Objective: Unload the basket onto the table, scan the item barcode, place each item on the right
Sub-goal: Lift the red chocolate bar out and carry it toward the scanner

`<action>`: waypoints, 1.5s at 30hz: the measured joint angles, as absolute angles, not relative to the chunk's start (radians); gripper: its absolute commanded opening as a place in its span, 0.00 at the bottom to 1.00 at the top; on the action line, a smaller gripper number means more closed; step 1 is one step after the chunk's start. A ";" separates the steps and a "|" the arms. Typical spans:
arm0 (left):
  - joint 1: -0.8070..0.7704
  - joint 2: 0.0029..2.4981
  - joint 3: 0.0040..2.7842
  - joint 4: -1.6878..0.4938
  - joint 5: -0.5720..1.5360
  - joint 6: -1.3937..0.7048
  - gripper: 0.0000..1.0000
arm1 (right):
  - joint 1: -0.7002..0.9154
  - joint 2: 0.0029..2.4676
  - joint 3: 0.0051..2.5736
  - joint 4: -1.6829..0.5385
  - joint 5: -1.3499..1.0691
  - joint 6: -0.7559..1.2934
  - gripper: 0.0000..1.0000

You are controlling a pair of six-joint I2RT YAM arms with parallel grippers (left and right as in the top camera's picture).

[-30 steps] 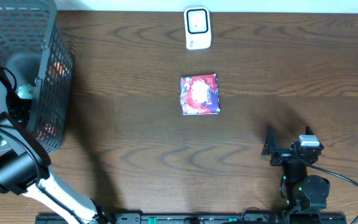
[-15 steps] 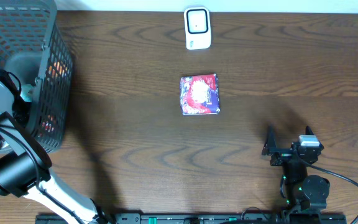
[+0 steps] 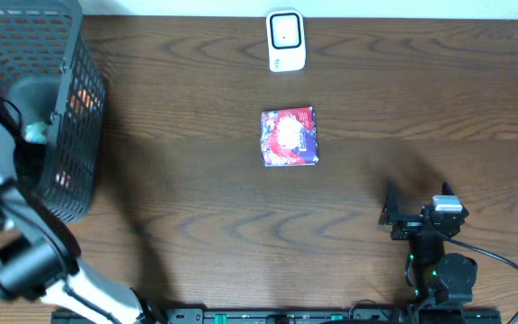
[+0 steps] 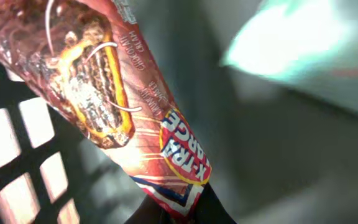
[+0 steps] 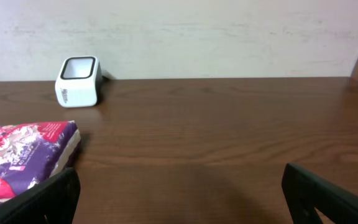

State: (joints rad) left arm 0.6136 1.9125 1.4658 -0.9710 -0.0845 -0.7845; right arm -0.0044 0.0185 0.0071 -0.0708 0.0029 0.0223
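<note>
A red snack wrapper (image 4: 123,118) printed with a chocolate bar and "X-TRA LARGE" fills the left wrist view. My left gripper (image 4: 182,214) is shut on its lower end, inside the grey plastic basket (image 3: 25,54) at the table's left edge. The white barcode scanner (image 3: 286,40) stands at the far middle of the table, also visible from the right wrist (image 5: 78,81). My right gripper (image 3: 418,202) rests near the front right, open with nothing between its fingers (image 5: 179,186).
A purple and red packet (image 3: 289,137) lies flat in the middle of the table, left of the right gripper's line of sight (image 5: 23,155). The basket's mesh wall (image 4: 17,143) is close beside the held wrapper. Orange and red items show through the basket's side (image 3: 77,99).
The left gripper has closed on the red wrapper inside the basket, and the left arm has shifted slightly there. The right arm has not moved.
</note>
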 measured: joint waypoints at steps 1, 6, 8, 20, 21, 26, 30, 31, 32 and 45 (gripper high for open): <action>0.614 1.872 1.466 -0.961 -0.076 -0.784 0.07 | -0.004 0.019 0.007 -0.071 0.003 0.022 0.99; 0.614 1.623 1.477 -0.902 -0.015 -0.784 0.07 | -0.004 0.019 0.007 -0.071 0.003 0.022 0.99; 0.613 1.539 1.482 -0.873 0.012 -0.784 0.07 | -0.004 0.019 0.007 -0.071 0.003 0.022 0.99; 0.484 1.296 1.485 -0.645 0.169 -0.648 0.07 | -0.004 0.019 0.007 -0.071 0.003 0.022 0.99; 0.457 1.287 1.485 -0.625 0.189 -0.626 0.07 | -0.004 0.019 0.007 -0.071 0.003 0.022 0.99; 0.290 1.268 1.485 -0.575 0.282 -0.515 0.07 | -0.004 0.019 0.007 -0.071 0.003 0.022 0.99; 0.135 1.268 1.485 -0.577 0.317 -0.422 0.07 | -0.004 0.019 0.007 -0.071 0.003 0.022 0.99; 0.103 1.268 1.485 -0.576 0.321 -0.403 0.08 | -0.004 0.019 0.007 -0.071 0.003 0.022 0.99; 0.065 1.268 1.485 -0.577 0.324 -0.382 0.07 | -0.004 0.019 0.007 -0.071 0.003 0.022 0.99; -0.241 1.375 1.485 -0.717 0.278 -0.268 0.07 | -0.004 0.019 0.007 -0.071 0.003 0.023 0.99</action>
State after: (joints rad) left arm -0.2409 1.3750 1.4845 -0.7174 0.2775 -0.2676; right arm -0.0044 0.0185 0.0071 -0.0711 0.0029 0.0227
